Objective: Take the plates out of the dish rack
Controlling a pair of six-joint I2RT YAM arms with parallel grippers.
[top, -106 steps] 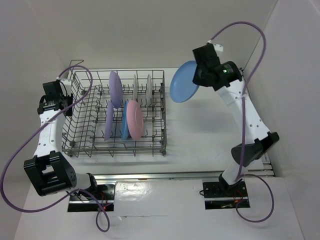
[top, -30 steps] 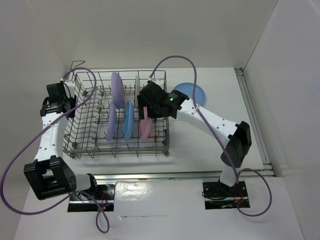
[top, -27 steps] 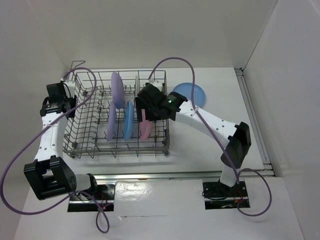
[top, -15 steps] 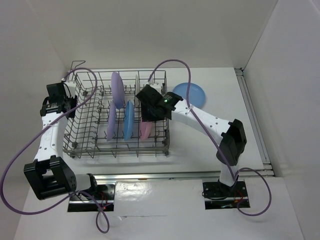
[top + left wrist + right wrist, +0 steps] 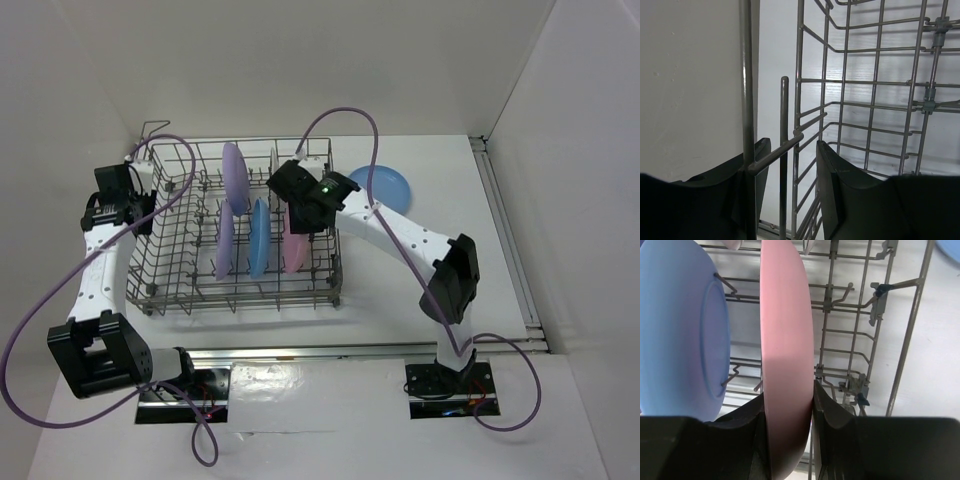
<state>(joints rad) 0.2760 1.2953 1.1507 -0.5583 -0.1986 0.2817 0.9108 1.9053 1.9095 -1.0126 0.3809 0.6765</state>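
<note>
The grey wire dish rack [image 5: 160, 272] stands left of centre. Upright in it are two lavender plates [image 5: 232, 178] [image 5: 224, 245], a blue plate [image 5: 258, 238], a pink plate [image 5: 296, 250] and white plates [image 5: 275, 165] at the back. My right gripper [image 5: 298, 212] reaches into the rack from the right and is shut on the pink plate's top rim [image 5: 785, 340], one finger on each face [image 5: 788, 395]. My left gripper [image 5: 128, 205] is at the rack's left wall, its jaws half open round the wall's wires [image 5: 792, 145].
A blue plate [image 5: 385, 187] lies flat on the table just right of the rack's back corner. The blue plate in the rack [image 5: 680, 335] stands close to the left of the pink one. White walls enclose the table at the back and on both sides.
The right gripper carried a blue plate in the air, left it flat on the table, then swung into the rack and closed on the pink plate. The left arm barely moved.
</note>
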